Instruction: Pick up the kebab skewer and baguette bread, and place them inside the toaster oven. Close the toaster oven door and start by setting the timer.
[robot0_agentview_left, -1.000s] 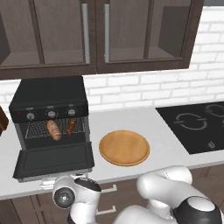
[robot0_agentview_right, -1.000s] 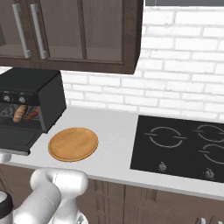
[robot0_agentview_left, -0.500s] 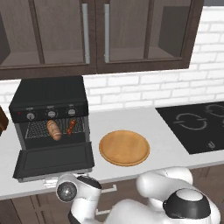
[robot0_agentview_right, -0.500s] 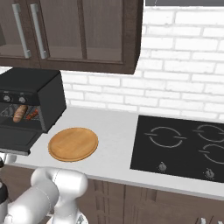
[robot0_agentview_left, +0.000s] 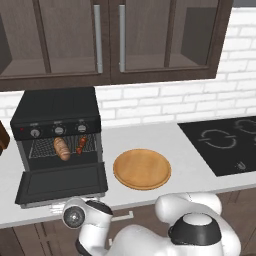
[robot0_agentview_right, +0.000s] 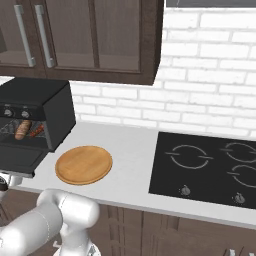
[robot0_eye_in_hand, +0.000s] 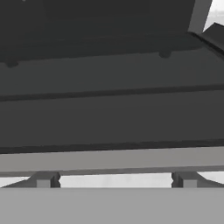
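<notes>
Two foods, the baguette bread (robot0_agentview_left: 62, 148) and kebab skewer (robot0_agentview_left: 81, 144), are seen inside the toaster oven (robot0_agentview_left: 56, 120) above its lowered toaster oven door (robot0_agentview_left: 62, 183) from the left, likewise from the right, while the hand view is faced by the door's upper side, jaws spread wide.

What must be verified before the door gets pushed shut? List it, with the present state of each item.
1. Golden-brown baguette bread on the wire rack inside the boxy black toaster oven: ok.
2. Thin kebab skewer with dark meat chunks, on the rack beside the bread: ok.
3. Flat black drop-down toaster oven door hangs open and level, nothing lying on it: ok.
4. Pincer open, holding nothing, below the door's front edge: ok.
5. Pincer touching the door's underside: cannot tell.
6. Door closed and timer set on the three silver-ringed knobs: not ok, both still to do.
</notes>
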